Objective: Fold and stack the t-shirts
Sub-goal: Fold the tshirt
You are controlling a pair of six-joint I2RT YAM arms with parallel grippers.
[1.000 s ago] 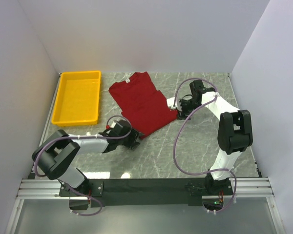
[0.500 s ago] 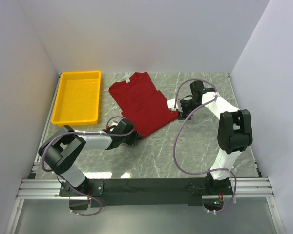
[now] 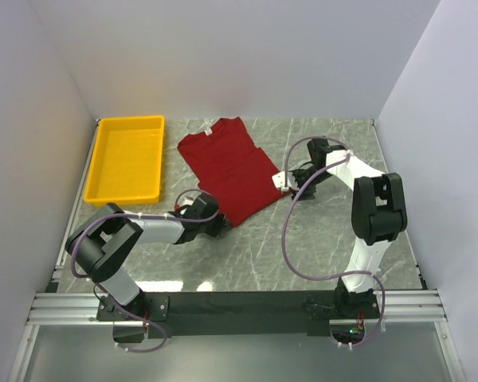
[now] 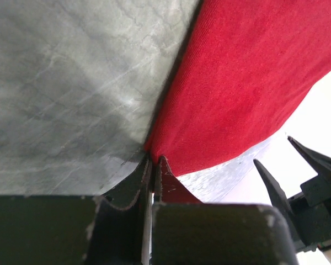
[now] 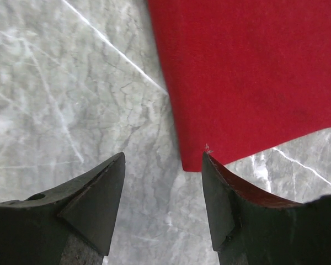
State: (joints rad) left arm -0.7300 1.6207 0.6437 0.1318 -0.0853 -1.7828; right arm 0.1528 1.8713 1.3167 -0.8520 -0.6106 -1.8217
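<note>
The left gripper [image 4: 155,160] is pinching the dark red t-shirt [image 3: 227,167] by its hem corner while the right gripper [image 5: 163,157], spread wide, is seemingly straddling another corner for folding.

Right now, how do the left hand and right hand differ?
The left hand is shut on a t-shirt corner; the right hand is open, a corner merely between its fingers. The left hand sits nearer the arm bases than the right hand. Both are at cloth edges.

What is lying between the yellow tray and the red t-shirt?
Nothing: only a bare strip of the marble table separates the yellow tray and the t-shirt, as the top external view shows.
</note>
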